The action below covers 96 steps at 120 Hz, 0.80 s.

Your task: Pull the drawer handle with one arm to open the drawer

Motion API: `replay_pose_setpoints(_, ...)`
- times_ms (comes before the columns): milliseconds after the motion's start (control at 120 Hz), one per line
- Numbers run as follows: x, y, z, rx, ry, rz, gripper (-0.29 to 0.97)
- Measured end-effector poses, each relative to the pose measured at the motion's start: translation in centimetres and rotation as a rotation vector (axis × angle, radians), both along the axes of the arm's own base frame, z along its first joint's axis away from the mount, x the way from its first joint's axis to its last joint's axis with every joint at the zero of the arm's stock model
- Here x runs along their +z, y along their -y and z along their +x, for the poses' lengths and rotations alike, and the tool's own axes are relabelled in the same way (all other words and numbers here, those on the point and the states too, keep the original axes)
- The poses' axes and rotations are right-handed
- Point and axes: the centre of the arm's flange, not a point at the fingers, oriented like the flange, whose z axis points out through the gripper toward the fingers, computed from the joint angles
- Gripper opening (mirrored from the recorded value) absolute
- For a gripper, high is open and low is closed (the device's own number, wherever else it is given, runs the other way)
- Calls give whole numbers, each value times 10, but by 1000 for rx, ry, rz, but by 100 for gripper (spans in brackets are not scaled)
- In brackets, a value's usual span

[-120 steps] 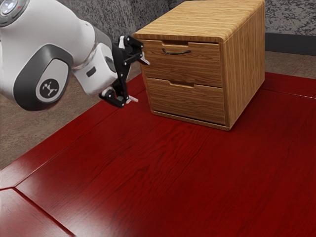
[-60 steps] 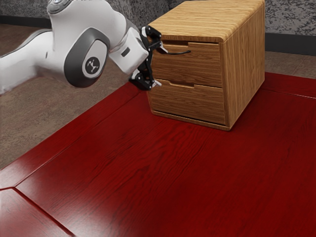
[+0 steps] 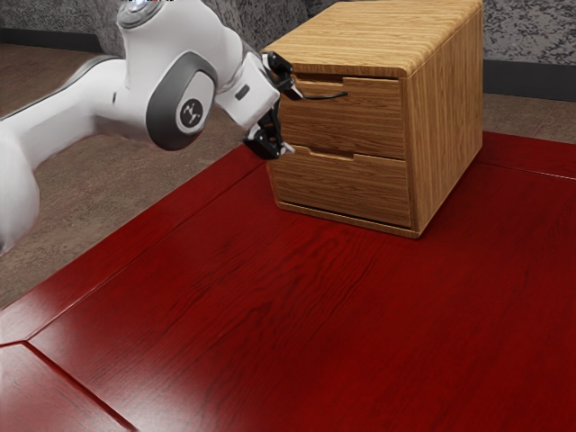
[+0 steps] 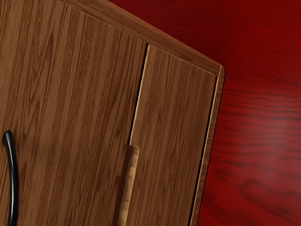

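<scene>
— Where the arm [image 3: 171,85] reaches in from the exterior view's left, how does its gripper [image 3: 277,112] stand?
— It is at the front corner of the wooden cabinet [image 3: 441,99] on the exterior view's left, with its two black fingers spread wide, one above the other. Nothing is clamped between them.
— And the handle [image 3: 321,94]?
— It is a thin black bow on the upper drawer [image 3: 360,117]. The upper finger is just beside the end of the bow nearer the arm, though contact cannot be made out. The lower finger is near the top corner of the lower drawer [image 3: 346,184].
— Does the upper drawer stand out?
— No, its front sits flush with the cabinet's face. The cabinet stands on a dark red table [image 3: 270,324], with a brown floor [image 3: 81,207] beyond.
— What does the wrist view give?
— The camera sits close to the two wood-grain fronts, with a narrow seam between them. The handle [image 4: 9,181] curves over the upper drawer [image 4: 70,108], well apart from that seam. A wooden lip [image 4: 128,183] runs along the seam on the lower drawer [image 4: 174,136]. Past the cabinet's [image 4: 207,155] edge lies the table [image 4: 263,103].
</scene>
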Motion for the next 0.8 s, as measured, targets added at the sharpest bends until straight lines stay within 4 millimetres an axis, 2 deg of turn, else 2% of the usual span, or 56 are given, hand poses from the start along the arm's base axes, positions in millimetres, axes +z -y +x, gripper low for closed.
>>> replay_pose_setpoints(383,-1,-4,33,-24,45,3,68)
replay_pose_setpoints(483,-7,-5,40,-34,44,10,68)
replay_pose_setpoints(800,-16,-23,54,-34,47,32,68)
